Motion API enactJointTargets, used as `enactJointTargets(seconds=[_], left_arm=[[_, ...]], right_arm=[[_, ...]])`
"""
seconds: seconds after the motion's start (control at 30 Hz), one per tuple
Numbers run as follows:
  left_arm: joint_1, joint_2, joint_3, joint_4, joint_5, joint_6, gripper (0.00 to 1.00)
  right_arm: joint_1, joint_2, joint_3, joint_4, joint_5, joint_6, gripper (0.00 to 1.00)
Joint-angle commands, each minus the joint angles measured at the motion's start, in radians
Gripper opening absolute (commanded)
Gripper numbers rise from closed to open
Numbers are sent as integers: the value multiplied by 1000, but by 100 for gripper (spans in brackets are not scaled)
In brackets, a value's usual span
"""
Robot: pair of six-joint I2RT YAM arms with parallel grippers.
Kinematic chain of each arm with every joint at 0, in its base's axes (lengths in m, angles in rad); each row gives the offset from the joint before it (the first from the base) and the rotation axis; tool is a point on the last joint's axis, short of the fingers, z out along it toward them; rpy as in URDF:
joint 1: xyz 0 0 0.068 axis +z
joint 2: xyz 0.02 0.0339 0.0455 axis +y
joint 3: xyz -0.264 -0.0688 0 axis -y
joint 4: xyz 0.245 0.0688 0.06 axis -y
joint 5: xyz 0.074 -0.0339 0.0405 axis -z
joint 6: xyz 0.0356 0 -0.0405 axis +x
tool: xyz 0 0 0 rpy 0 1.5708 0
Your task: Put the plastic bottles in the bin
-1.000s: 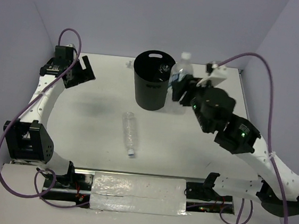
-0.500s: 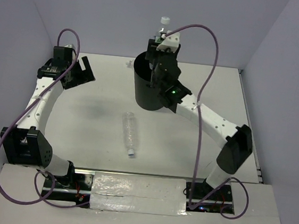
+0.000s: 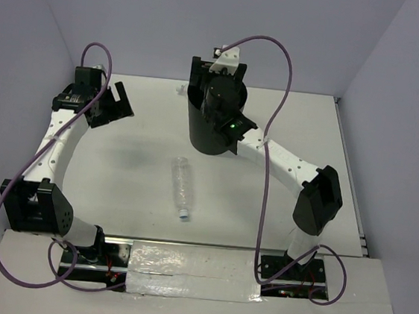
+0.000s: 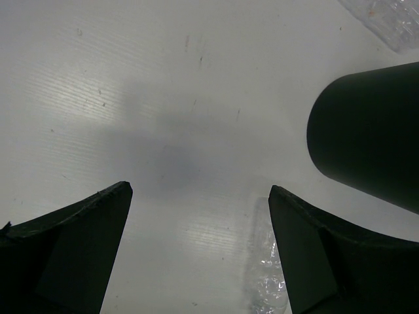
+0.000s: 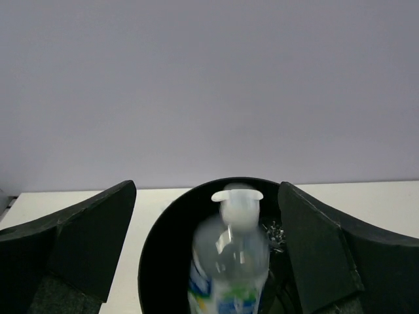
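Right hand (image 5: 206, 186), jaws newly wide over the bin (image 5: 154, 261), releases the falling bottle (image 5: 229, 261); a second bottle (image 3: 182, 186) waits on the tabletop (image 3: 116, 192).

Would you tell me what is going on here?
The right gripper hangs open over the black bin, and a blurred labelled bottle at the bin's mouth appears to be dropping in. A clear bottle lies on the table nearer the arms. The left gripper is open and empty.
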Motion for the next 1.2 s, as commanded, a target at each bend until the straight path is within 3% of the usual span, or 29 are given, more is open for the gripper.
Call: enactJointTargets(seconds=[0.0,0.2,0.33,0.37,0.47,0.63,0.83,1.17], left_arm=[[-4,-42,-12,33,41,14,99],[-4,-38,-6,40,35,6,99],[-5,-30,3,36,29,3,99],[-7,-28,4,35,28,1,99],[-7,-25,14,27,14,4,99],[-7,-18,37,15,-8,1,99],[-7,-24,44,15,-8,-6,99],[-7,-33,23,17,-8,-11,99]], right_arm=[[1,-61,19,-30,-20,37,97],[4,-224,-44,-95,-57,57,97],[9,-356,-140,-278,-147,168,97],[9,-403,-162,-318,-237,208,97],[59,-469,-248,-476,-357,273,97],[217,-476,-353,-713,-412,482,97],[337,-410,-461,-738,-432,667,98],[337,-39,-332,-830,-382,695,100]])
